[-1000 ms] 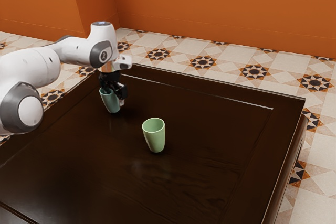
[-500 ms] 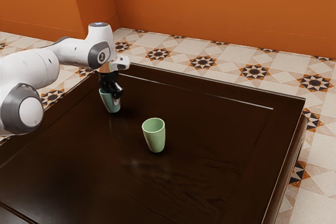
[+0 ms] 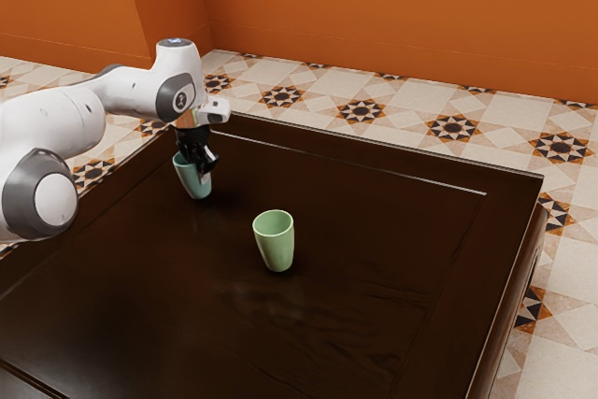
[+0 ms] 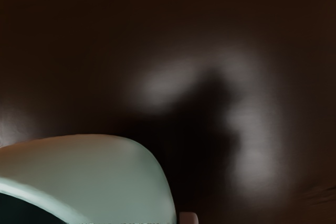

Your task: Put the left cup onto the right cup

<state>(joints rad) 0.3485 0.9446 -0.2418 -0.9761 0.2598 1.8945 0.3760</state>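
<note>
1. The teal cup is at the exterior view's left part of the tabletop, near the far-left edge. It hangs slightly tilted under the claw, mouth up.
2. The claw is clenched on the rim of the teal cup, with its black fingers pinching the cup wall from above. Whether the cup's base touches the tabletop cannot be told.
3. In the wrist view, the teal cup appears as a pale rounded rim just under the hand, with the dark tabletop beyond it and a shadow across the wood.
4. The green cup stands upright on the tabletop, mouth up, toward the exterior view's right of the teal cup and nearer the camera. The two cups are apart.
5. The white arm enters from the exterior view's left and bends down to the claw.
6. Patterned floor tiles and an orange wall surround the tabletop.
</note>
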